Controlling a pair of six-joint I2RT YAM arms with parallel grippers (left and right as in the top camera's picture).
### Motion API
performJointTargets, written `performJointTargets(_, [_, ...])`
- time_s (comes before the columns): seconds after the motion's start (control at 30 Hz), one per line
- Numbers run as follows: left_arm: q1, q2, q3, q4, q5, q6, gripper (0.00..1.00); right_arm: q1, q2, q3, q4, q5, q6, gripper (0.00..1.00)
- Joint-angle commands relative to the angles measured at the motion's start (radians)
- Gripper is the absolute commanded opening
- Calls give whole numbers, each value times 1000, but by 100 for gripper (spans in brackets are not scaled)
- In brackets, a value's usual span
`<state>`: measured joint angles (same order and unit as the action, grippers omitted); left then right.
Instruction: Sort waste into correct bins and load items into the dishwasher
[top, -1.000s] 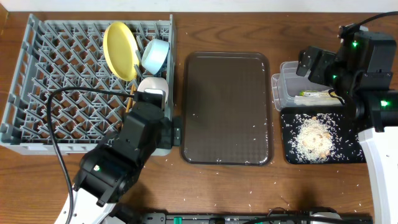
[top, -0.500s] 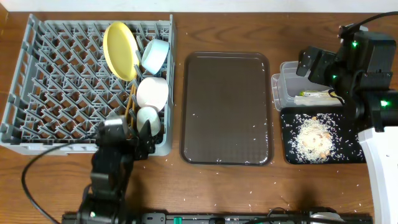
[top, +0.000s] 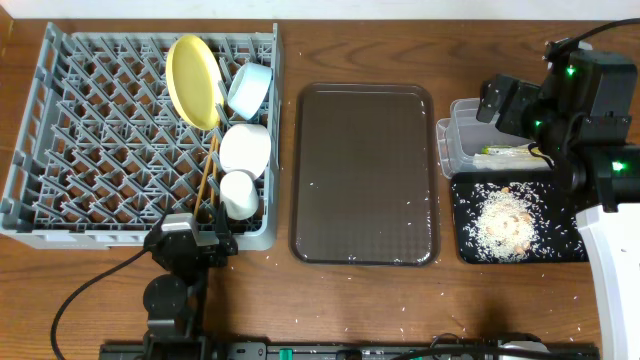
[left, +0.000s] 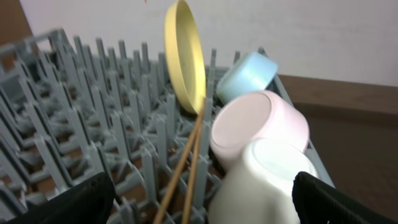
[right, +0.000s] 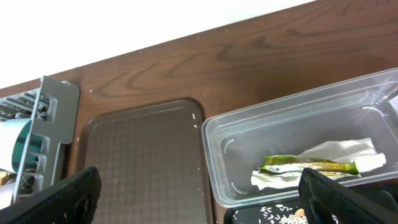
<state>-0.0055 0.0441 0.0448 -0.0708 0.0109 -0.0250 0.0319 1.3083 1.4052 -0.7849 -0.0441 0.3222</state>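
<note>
Left end effector (top: 195, 240): open, nearer. Wooden chopsticks (top: 208, 170): just ahead in dish rack (top: 90, 130), long axis pointing away toward yellow plate (top: 193, 80). Right end effector (top: 495, 100): open, empty.

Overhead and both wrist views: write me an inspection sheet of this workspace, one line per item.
Surface: wooden table, dry.
Job's things: grey dish rack holds the yellow plate on edge, light blue bowl, white bowl, white cup and chopsticks. The clear tub holds the white wrapper and green-and-yellow packet. The black tray holds the rice scraps.
Clutter: brown serving tray; stray rice grains on the table.
Grippers: left gripper open, empty, at the rack's front edge; right gripper open, empty, by the tub.
Cables: black cable trailing from the left arm.
Surroundings: pale wall; nothing else seen.
</note>
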Motion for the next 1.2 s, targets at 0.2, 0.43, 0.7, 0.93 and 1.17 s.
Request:
performJointTargets(0.2, [75, -43, -41, 42, 8, 74, 91, -5, 1, 6, 2, 14, 6, 99])
performJointTargets(0.43, [79, -43, -41, 0, 6, 73, 91, -5, 1, 6, 2, 14, 6, 99])
performJointTargets(0.7, [79, -38, -41, 1, 5, 73, 91, -5, 1, 6, 2, 14, 6, 99])
performJointTargets(0.93, [79, -37, -41, 1, 5, 73, 91, -5, 1, 6, 2, 14, 6, 99])
performJointTargets(1.17, [79, -37, -41, 1, 5, 73, 91, -5, 1, 6, 2, 14, 6, 99])
